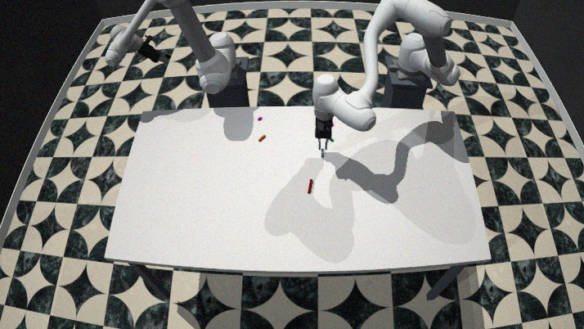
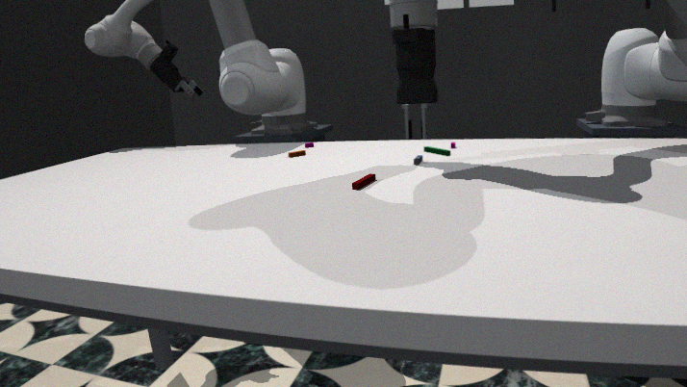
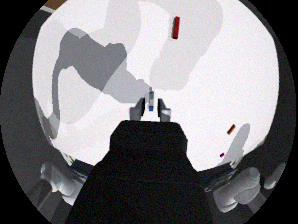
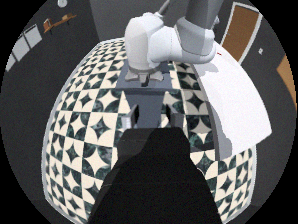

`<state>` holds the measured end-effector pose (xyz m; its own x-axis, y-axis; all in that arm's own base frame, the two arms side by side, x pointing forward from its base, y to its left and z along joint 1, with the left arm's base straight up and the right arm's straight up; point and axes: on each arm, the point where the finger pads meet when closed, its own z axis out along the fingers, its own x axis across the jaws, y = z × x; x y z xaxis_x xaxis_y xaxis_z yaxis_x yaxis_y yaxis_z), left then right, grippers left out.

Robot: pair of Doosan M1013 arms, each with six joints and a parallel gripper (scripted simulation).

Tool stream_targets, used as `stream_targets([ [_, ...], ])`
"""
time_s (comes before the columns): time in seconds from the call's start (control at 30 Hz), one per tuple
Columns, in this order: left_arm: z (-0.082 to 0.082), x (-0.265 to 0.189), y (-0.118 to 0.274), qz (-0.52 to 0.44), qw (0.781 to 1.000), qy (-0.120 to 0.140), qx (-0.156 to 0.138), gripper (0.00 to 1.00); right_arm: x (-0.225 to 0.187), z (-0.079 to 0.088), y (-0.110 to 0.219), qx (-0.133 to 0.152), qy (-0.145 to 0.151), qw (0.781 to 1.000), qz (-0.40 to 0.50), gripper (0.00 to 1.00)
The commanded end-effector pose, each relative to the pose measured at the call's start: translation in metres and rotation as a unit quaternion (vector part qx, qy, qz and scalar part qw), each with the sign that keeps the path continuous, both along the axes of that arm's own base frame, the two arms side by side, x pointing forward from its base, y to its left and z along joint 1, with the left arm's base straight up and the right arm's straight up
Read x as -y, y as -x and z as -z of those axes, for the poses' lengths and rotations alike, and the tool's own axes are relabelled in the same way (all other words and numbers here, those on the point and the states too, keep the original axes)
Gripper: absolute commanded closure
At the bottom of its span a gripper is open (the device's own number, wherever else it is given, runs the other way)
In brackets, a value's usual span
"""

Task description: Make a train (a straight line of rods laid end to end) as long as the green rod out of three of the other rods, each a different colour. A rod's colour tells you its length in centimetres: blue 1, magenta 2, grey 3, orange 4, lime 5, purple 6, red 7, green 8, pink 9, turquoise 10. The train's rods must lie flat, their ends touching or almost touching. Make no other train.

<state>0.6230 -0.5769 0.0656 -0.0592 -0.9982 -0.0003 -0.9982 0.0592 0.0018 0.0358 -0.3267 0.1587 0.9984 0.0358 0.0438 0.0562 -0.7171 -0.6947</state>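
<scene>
A grey rod (image 1: 322,154) (image 3: 151,98) lies flat with a blue rod (image 1: 322,150) (image 3: 151,108) at its end; they look in line and touching. My left gripper (image 1: 323,147) (image 2: 417,137) hangs above them, partly open and empty. A green rod (image 1: 332,140) (image 2: 437,150) lies behind, partly hidden in the top view. A red rod (image 1: 310,187) (image 2: 364,182) (image 3: 176,28) lies nearer the front. An orange rod (image 1: 262,138) (image 2: 296,154) (image 3: 231,129) and a magenta rod (image 1: 259,119) (image 2: 309,144) lie back left. My right gripper (image 1: 167,58) (image 2: 193,90) is open and empty, off the table.
A second magenta rod (image 1: 333,125) (image 2: 453,144) lies behind the green one, partly hidden by the left arm in the top view. All rods lie on the white table (image 1: 184,213) (image 2: 120,231). Both arm bases stand behind its back edge.
</scene>
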Motion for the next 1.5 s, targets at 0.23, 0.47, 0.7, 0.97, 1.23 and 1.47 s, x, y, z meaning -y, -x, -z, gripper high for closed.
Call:
stream_targets([
  [0.23,0.019,-0.002,-0.001,-0.001,1.000,-0.001,0.001,0.46,-0.003,0.000,0.003,-0.003,-0.008,1.000,-0.001,0.00],
  [0.47,0.027,-0.002,-0.001,-0.001,1.000,-0.001,0.001,0.46,-0.003,0.000,0.003,-0.003,-0.008,1.000,-0.001,0.00],
  [0.7,0.030,-0.001,-0.001,-0.001,1.000,0.000,0.001,0.46,-0.003,0.000,0.003,-0.003,-0.008,1.000,-0.001,0.00],
  [0.97,0.032,-0.001,-0.001,-0.001,1.000,0.000,0.002,0.46,-0.003,0.000,0.003,-0.003,-0.008,1.000,-0.001,0.00],
  [1.23,0.032,-0.001,-0.001,-0.001,1.000,0.000,0.002,0.46,-0.003,0.000,0.003,-0.003,-0.008,1.000,-0.001,0.00],
  [1.47,0.032,-0.001,-0.001,-0.001,1.000,0.000,0.002,0.46,-0.003,0.000,0.003,-0.003,-0.008,1.000,-0.001,0.00],
])
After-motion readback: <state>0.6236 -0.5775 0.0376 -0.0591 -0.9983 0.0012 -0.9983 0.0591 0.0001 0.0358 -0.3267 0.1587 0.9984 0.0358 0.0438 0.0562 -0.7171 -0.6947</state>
